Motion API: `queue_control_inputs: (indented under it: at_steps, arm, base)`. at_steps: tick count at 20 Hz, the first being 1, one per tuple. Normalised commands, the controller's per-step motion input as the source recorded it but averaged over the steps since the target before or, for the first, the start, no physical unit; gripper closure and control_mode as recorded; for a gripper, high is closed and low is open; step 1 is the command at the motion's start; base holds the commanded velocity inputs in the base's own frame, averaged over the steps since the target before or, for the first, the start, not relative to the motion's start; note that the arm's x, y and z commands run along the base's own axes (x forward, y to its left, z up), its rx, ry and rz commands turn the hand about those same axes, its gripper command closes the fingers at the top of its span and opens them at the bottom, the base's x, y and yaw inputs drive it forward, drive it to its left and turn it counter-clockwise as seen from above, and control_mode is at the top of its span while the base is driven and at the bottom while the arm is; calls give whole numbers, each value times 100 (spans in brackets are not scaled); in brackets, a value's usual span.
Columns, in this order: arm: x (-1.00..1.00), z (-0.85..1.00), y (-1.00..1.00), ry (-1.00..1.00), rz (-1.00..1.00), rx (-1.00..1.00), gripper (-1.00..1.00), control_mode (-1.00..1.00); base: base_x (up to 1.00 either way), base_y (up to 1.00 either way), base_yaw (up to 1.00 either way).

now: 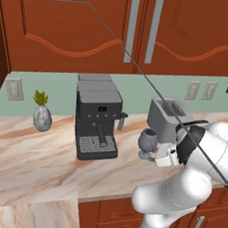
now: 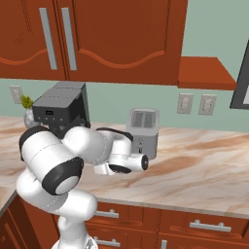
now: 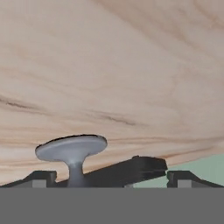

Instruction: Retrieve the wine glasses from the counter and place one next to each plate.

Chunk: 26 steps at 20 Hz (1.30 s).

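One smoky grey-blue wine glass (image 1: pixel 148 141) stands upright on the marbled counter (image 1: pixel 40 162), just left of the toaster. My gripper (image 1: pixel 152 158) is low at the glass's right side, level with its stem. The hand view is rolled upside down. In it the glass's round foot (image 3: pixel 72 148) and short stem sit between my fingertips (image 3: pixel 41 178), closer to the left one, with nothing touching. My gripper (image 3: pixel 113 179) is open. The plates are out of view.
A black coffee machine (image 1: pixel 97 121) stands left of the glass and a silver toaster (image 1: pixel 168 117) right behind it. A speckled vase with a plant (image 1: pixel 42 115) is far left. Red-brown wall cabinets (image 1: pixel 121 26) hang above. The toaster (image 2: pixel 143 131) sits behind my forearm.
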Motion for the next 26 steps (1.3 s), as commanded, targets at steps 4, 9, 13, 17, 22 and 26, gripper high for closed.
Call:
queue_control_inputs:
  at_steps: [4,9,13,17,22,26]
  arm:
    - [0,-18,0,9,-4,0,-100,-100]
    - [4,-1,5,0,-6,0,-100,-100]
    - [0,-6,6,0,-6,5,-100,-100]
    - [0,-4,7,0,-3,12,-100,-100]
    - [15,0,0,0,0,12,-100,-100]
    - [10,0,1,0,0,8,-100,-100]
  base:
    - [0,0,0]
    - [0,0,0]
    - [0,0,0]
    - [0,0,0]
    - [0,0,0]
    - [0,0,0]
